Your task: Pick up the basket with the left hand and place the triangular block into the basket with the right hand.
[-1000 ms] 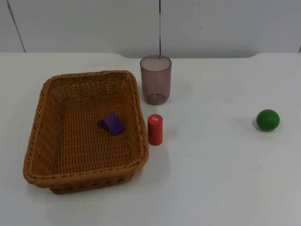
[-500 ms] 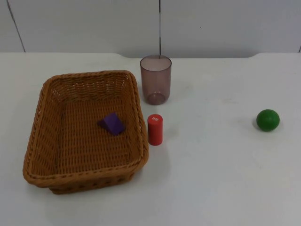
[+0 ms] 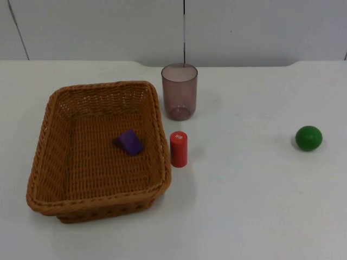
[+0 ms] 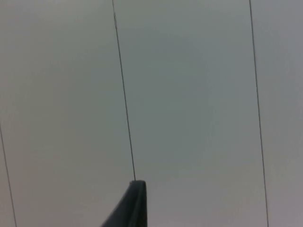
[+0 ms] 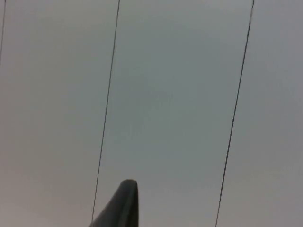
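The wicker basket [image 3: 97, 149] is sitting flat on the white table [image 3: 255, 206], toward the left arm's side, with the purple triangular block [image 3: 129, 142] lying inside it on the woven floor, nearer the right wall. Judging from this, the block's placement is already done and the basket is resting back on the table rather than being held.

A red cylinder [image 3: 179, 149] is standing upright just beside the basket's right wall, apparently not touching it. A translucent brownish cup [image 3: 179, 91] is standing upright behind the cylinder, close to the basket's far right corner. A green ball [image 3: 309, 138] is lying well apart on the right arm's side. None of these appears to belong to the task.

Both arms appear to be waiting, drawn back and raised. The left hand [image 4: 135, 205] is pointing at the grey partition wall [image 4: 189, 94], one black fingertip showing; the right hand [image 5: 124, 203] is doing the same. With a single fingertip visible on each, I cannot tell how far either is parted, but neither has hold of anything.

The block's underside is hidden against the weave.
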`<act>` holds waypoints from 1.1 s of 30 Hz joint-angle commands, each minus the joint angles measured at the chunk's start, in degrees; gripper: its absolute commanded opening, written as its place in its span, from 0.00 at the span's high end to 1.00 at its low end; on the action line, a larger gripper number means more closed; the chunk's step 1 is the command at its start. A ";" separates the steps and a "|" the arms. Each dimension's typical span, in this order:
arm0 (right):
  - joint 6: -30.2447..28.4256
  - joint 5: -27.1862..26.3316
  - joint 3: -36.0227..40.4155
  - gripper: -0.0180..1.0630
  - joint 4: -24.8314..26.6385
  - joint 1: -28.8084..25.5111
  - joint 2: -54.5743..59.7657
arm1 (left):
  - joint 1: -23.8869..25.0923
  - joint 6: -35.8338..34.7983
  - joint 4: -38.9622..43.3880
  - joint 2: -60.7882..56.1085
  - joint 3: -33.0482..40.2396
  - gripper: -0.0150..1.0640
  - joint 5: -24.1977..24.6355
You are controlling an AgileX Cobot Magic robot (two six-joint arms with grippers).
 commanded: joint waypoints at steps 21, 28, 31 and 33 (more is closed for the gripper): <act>-0.66 5.91 0.80 0.02 1.42 -0.33 0.09 | -0.16 1.00 -0.21 -0.58 0.95 0.01 7.05; -0.78 6.07 6.87 0.02 1.42 -0.33 0.09 | -0.16 1.00 -1.60 -0.58 9.55 0.01 7.06; -0.66 6.61 9.48 0.02 1.42 -0.33 0.09 | -0.16 1.00 -1.60 -0.58 13.55 0.01 7.06; -0.27 7.54 12.85 0.02 1.42 -0.33 0.09 | -0.40 1.00 -1.60 -0.58 17.71 0.01 7.06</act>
